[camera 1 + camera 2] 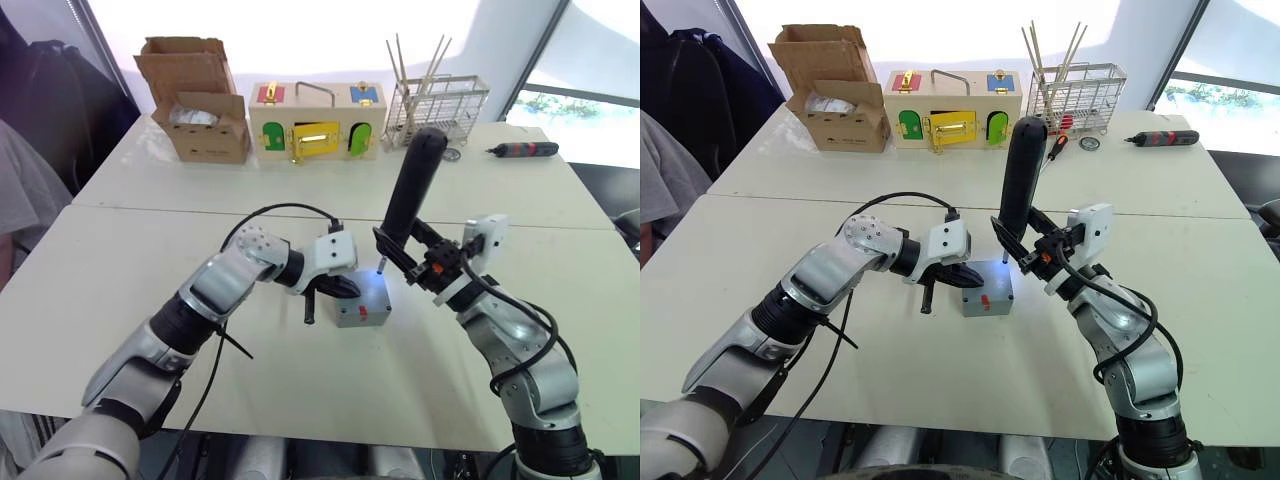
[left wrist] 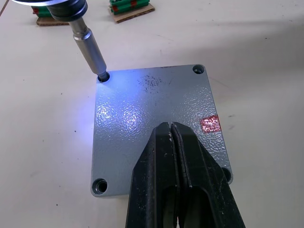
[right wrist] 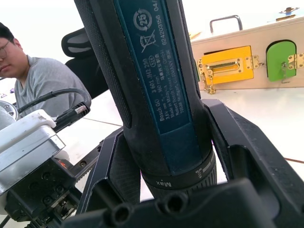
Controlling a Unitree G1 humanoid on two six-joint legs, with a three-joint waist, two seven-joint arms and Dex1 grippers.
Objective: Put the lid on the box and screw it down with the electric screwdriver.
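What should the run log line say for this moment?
lid: on box | left gripper: shut, pressing lid | right gripper: holds electric screwdriver | bit in corner hole

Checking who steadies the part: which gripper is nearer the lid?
Left. The left gripper rests shut on the lid; the right gripper sits beside it, holding the electric screwdriver upright.

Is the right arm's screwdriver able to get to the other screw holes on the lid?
Probably most of them. The electric screwdriver in the right gripper has its bit in one corner hole of the lid. The left gripper, shut, presses on the lid and may crowd the holes nearest it.
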